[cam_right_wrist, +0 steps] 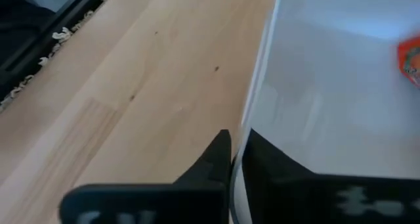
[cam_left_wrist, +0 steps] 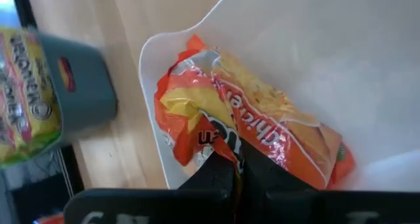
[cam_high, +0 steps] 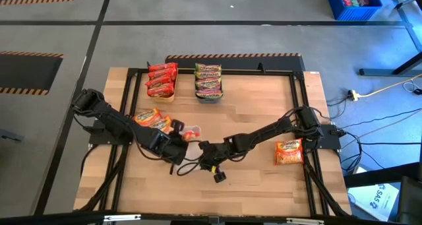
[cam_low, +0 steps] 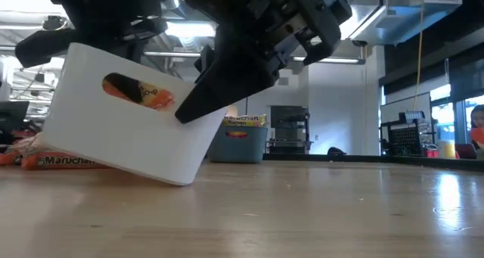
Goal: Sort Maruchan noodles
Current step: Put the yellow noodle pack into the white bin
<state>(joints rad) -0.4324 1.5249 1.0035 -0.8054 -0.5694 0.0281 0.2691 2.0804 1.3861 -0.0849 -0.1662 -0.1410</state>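
White tray (cam_low: 121, 137): tilting, one edge resting on table (cam_high: 264, 185), orange packet (cam_left_wrist: 262, 132) lying inside.
Right gripper (cam_right_wrist: 236, 159): pinching tray's wall.
Left gripper (cam_left_wrist: 237, 175): clamping the orange packet.

Workshop surroundings: grey floor, industrial interior.
Grey floor (cam_high: 264, 53) bears hazard-striped tape (cam_high: 231, 55) at 12 o'clock; blue crate (cam_high: 353, 2) at 2 o'clock; cables (cam_high: 379, 93) at 3 o'clock. Ceiling lights (cam_low: 189, 29) glow overhead; windows (cam_low: 463, 114) at 3 o'clock.
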